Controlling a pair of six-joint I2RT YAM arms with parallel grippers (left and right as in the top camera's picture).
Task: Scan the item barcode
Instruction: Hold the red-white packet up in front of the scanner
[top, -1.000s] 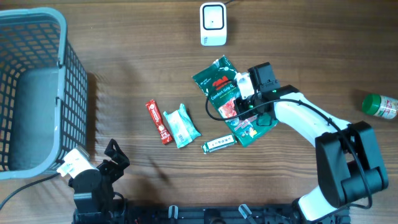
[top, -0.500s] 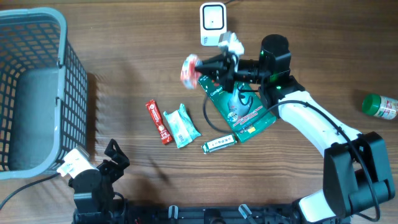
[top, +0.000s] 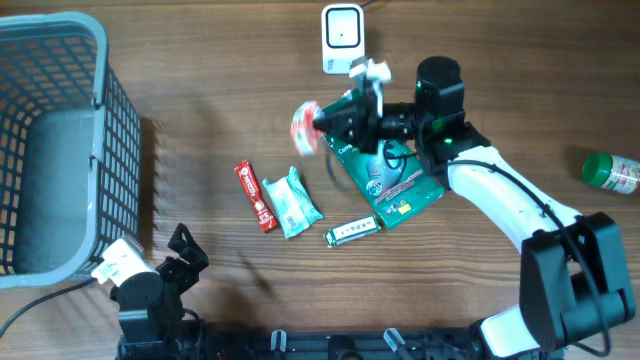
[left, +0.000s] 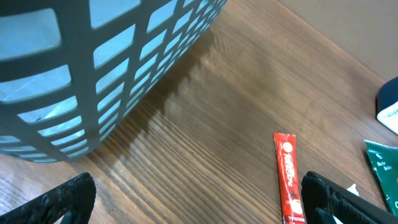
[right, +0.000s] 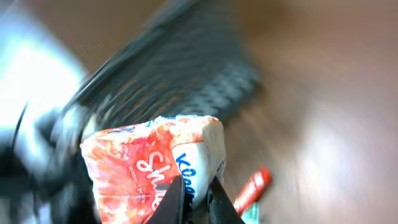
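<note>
Right end effector (top: 328, 122) is clamped shut on a red-and-white packet (top: 306, 128), pinching it by one edge and holding it above the desk (top: 200, 120), a little below and to the left of the white scanner (top: 342, 38) that stands near the far edge. In the right wrist view the packet (right: 152, 168) fills the middle of a blurred picture, with blue lettering on its white side and the two finger tips (right: 176, 202) meeting on its lower edge. Left end effector (top: 186, 249) sits low at the near-left corner with its jaws spread wide and nothing between them; its own camera shows bare wood between the two dark fingers (left: 59, 199). Biggest thing on the desk is the grey basket (top: 100, 60), off to the far left, and its slatted wall (left: 93, 62) is close in the left wrist view. Next comes a flat green pouch (top: 395, 180) lying under the right arm. A green bottle (top: 610, 170) lies on its side at the right edge, well apart from everything else. Nearer the middle lie a teal packet (top: 292, 202) and, just beside it on the left, a red stick sachet (top: 254, 196). Smallest is a green-and-white bar (top: 352, 231) just off the pouch's near corner.
</note>
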